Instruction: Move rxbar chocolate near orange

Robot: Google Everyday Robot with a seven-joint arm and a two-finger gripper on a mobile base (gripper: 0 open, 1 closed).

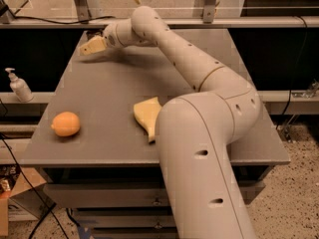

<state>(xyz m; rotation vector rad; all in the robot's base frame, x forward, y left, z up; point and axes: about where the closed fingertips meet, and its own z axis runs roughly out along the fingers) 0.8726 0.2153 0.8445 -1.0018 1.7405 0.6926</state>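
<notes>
The orange (pixel 66 124) sits on the grey table (pixel 99 93) near its front left edge. My gripper (pixel 92 46) reaches to the table's back left corner, low over the surface, far from the orange. A small dark flat shape (pixel 93 34) just behind the gripper looks like the rxbar chocolate. It is mostly hidden by the gripper, and I cannot tell whether it is held.
A pale yellow wavy sponge (pixel 146 116) lies near the table's middle front, partly behind my arm (pixel 199 148). A soap dispenser bottle (pixel 20 86) stands on a ledge left of the table. A metal rail (pixel 199 21) runs behind the table.
</notes>
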